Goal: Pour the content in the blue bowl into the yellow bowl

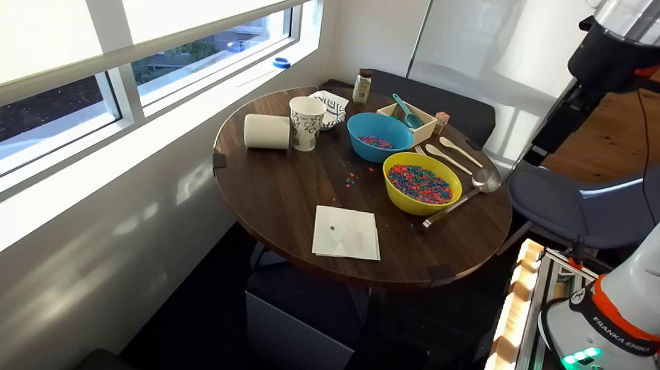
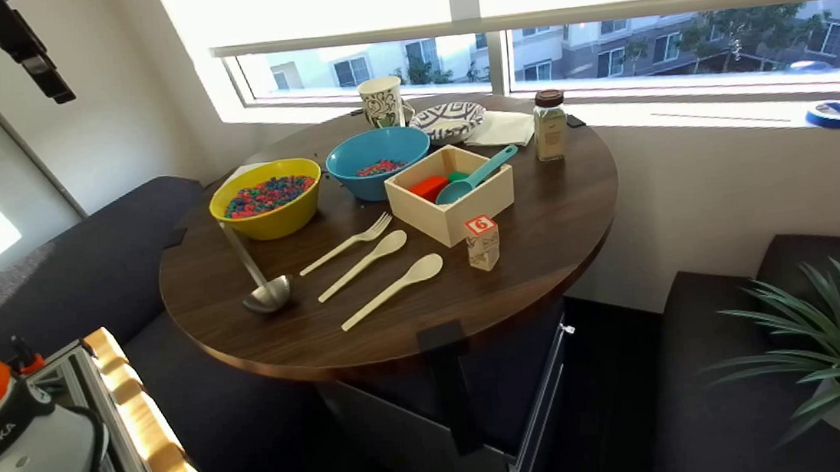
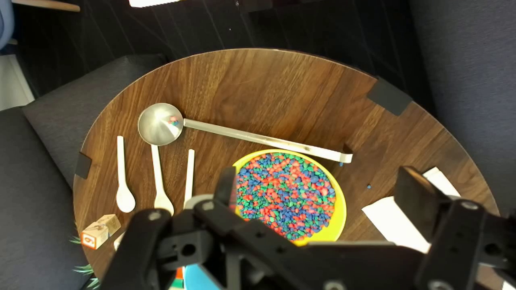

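The blue bowl stands upright on the round table, with a small heap of pink-red and blue bits, the content, at its bottom. It also shows in an exterior view; in the wrist view only a sliver of it shows behind the gripper. The yellow bowl stands beside it, well filled with red, blue and green bits; its rim shows in the wrist view. My gripper is open and empty, high above the table and apart from both bowls. It also shows in both exterior views.
A metal ladle lies beside the yellow bowl. Plastic cutlery, a wooden box, stacked blocks and a jar stand or lie nearby. A white cup, paper roll, napkins and loose bits are also on the table.
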